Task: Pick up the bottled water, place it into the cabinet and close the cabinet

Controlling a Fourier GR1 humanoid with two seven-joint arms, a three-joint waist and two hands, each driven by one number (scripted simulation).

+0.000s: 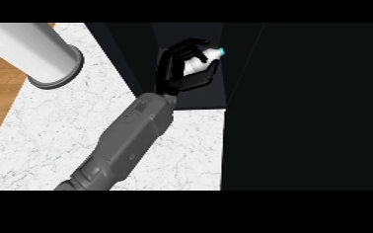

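Bottled water sits in the curled fingers and thumb of one black hand, which wraps round its body so that only the pale side and the light blue cap show, the cap pointing up and to the right in the head view. I take this for the left hand (its grey forearm comes in from the lower left), though with only one arm showing that is a judgement; no other hand is in view. Hand and bottle are inside the dark opening of the cabinet, above its floor; whether the bottle touches anything there is hidden. Outward lies the white marble counter, and at the upper left a large grey cylinder stands on it, well apart. The placing step looks to be in hand. Next would be setting the bottle down, releasing it, drawing the arm clear, then closing the cabinet.
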